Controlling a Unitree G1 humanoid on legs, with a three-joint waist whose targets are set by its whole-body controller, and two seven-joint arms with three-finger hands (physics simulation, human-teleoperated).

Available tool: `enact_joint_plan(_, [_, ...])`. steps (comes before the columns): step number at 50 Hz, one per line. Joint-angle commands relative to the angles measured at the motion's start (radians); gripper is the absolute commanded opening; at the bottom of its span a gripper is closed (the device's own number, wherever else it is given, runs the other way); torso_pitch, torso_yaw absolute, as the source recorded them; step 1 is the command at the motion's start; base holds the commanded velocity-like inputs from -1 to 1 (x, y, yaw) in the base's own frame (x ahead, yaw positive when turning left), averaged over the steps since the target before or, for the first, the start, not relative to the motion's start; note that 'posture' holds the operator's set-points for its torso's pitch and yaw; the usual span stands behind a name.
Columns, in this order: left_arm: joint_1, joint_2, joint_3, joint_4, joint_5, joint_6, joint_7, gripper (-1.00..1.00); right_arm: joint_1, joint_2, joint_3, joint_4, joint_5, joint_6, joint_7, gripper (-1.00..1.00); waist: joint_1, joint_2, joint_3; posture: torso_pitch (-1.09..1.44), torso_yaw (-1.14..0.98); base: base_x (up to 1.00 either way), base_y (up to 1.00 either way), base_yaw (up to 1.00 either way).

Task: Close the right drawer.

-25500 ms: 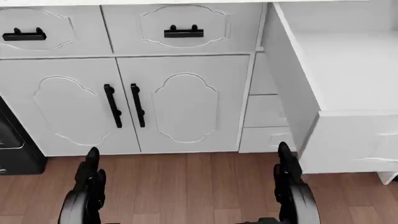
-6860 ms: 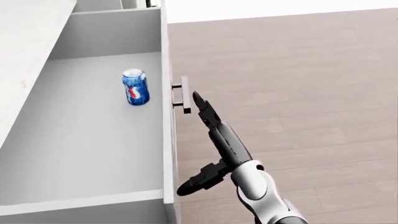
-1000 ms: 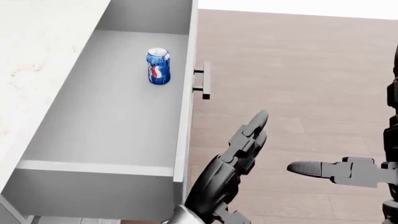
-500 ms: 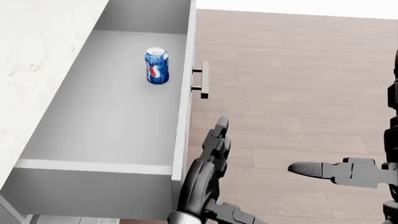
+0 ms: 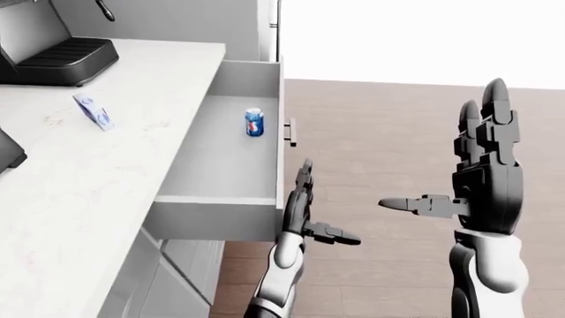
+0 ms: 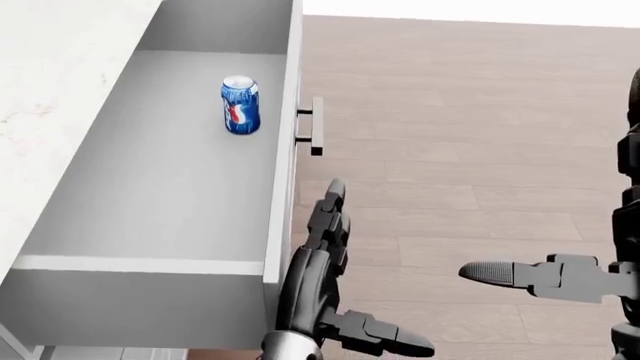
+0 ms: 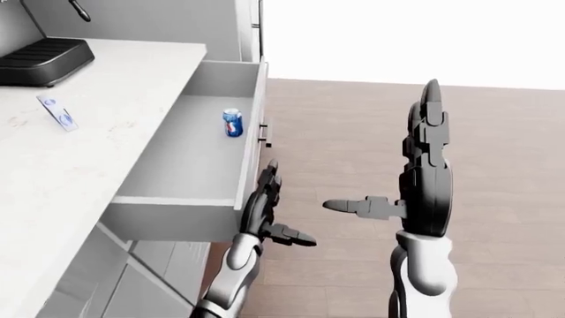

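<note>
Drawer (image 6: 150, 225) is pulled well out from under the counter (image 5: 79, 172), running up the left half of the head view. Its front panel is the narrow edge facing right, with a dark bar handle (image 6: 315, 126) sticking out toward the wood floor (image 6: 480, 112).

One soda can (image 6: 240, 105) stands upright inside, blue with a red and white logo, near the front panel and level with the handle. Rest of the drawer bottom is bare grey.

Left hand (image 6: 318, 247) is open, fingers straight and together pointing toward the top of the head view, thumb splayed out to the right at the bottom edge. It sits just beside the outer face of the front panel, below the handle in the view. Can't tell whether the fingers actually touch the panel; they are not on the handle.

Right hand (image 5: 485, 165) is also open, raised with palm flat and fingers pointing up in the left-eye view, thumb pointing left. It's well apart from the drawer, over the floor, holding nothing.

On the counter in the left-eye view: a black coffee machine (image 5: 53, 46) at top left and a small white and blue packet (image 5: 93, 111) lying near it. White cabinet doors (image 5: 167, 285) show below the drawer.
</note>
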Motion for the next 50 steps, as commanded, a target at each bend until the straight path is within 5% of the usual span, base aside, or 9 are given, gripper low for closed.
enact_joint_plan(1, [-0.017,-0.002,0.011,-0.033,-0.008,-0.030,0.016,1.00,-0.016,-0.008,-0.006,-0.038,0.001,-0.023,-0.005,1.00,0.004,-0.007,-0.017,0.00,0.00,0.00,0.00,0.00])
enact_joint_plan(50, [-0.047,0.060,0.093,-0.046,-0.040,-0.075,0.310,1.00,-0.014,-0.007,-0.002,-0.015,-0.004,-0.043,-0.003,1.00,-0.012,0.001,-0.017,0.00,0.00,0.00,0.00,0.00])
